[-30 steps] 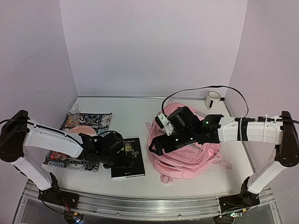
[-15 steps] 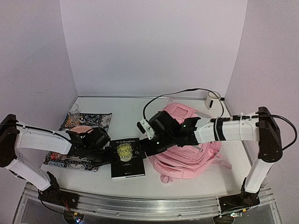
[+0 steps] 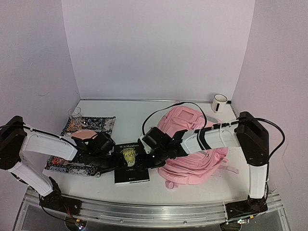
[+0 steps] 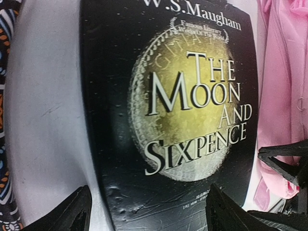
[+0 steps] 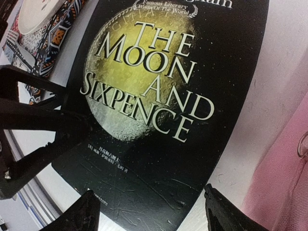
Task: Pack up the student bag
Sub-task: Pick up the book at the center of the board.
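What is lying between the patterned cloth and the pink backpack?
The black book, The Moon and Sixpence, lies flat there; the top external view shows it.

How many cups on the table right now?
2. A clear glass sits back-left, by the far corner of the patterned cloth. A white mug sits in the back-right corner, behind the pink backpack. More could be hidden behind it.

Soft, even light from overhead fills the slightly grainy top view, leaving only faint shadows on the white table (image 3: pixel 134 113). Both wrist views are bright close-ups. The glossy black book (image 4: pixel 187 106) shows dull sheen and scuffs near its lower edge, its sides bowed by lens distortion, and the pink student bag (image 4: pixel 281 96) at the frame edge is blurred.
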Robot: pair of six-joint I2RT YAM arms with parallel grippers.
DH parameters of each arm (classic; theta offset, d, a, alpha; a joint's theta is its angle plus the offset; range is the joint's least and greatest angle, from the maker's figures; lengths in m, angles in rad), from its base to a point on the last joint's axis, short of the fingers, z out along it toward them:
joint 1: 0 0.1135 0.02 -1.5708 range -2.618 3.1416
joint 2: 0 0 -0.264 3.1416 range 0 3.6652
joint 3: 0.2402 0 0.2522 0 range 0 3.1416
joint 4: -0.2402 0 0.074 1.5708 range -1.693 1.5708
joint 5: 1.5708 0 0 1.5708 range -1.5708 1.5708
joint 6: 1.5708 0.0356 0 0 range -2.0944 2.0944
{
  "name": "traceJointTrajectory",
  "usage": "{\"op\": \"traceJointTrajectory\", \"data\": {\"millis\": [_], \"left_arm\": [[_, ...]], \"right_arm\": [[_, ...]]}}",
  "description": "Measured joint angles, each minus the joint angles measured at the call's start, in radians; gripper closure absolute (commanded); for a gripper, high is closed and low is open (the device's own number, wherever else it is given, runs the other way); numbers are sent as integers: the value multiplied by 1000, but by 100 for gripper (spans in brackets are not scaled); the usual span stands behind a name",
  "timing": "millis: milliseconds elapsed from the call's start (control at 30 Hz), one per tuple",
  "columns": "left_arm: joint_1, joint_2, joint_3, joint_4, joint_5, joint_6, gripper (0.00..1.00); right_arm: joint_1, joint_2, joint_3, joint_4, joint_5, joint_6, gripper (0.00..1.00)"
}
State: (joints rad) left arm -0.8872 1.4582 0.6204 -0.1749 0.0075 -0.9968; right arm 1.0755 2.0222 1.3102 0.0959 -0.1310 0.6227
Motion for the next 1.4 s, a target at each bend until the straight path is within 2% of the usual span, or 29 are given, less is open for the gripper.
{"op": "traceJointTrajectory", "data": {"millis": [367, 667, 900, 1133, 1267, 1400], "left_arm": [[6, 5, -25, 93, 35, -32, 16], [12, -70, -142, 248, 63, -142, 16], [11, -157, -184, 229, 97, -206, 17], [11, -281, -230, 241, 96, -249, 26], [11, -331, -293, 306, 94, -289, 35], [11, -365, -360, 395, 85, -328, 38]], "right_arm": [[3, 42, 29, -2, 39, 30, 24], [-2, 76, 45, 12, 23, 25, 26], [-15, 77, 19, 79, -30, 31, 27], [-24, 74, -7, 142, -47, 45, 27], [-26, 73, -21, 175, -53, 53, 27], [-28, 69, -32, 195, -61, 56, 28]]}}
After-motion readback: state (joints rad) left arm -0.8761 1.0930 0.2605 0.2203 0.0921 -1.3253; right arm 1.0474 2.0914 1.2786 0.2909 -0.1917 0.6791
